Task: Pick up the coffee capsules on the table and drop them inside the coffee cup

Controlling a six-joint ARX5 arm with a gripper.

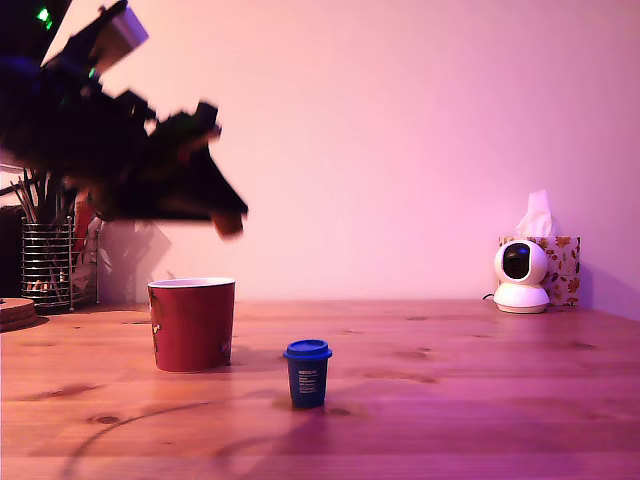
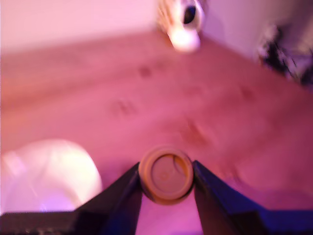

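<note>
Coffee capsules are split: the brown capsule [image 2: 166, 174] is pinched in the end effector [image 2: 166, 182] near the coffee cup [image 1: 192, 323], the blue capsule [image 1: 307, 372] waits beside it on the counter [image 1: 480, 390].

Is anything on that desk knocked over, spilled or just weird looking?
Nothing stands out. The red cup and the blue capsule both stand upright on the table, apart from each other. The gripper holds a brown capsule between its jaws. No spills show.

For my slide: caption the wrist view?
Claw shut on a brown capsule above the wooden table, beside the cup.
</note>
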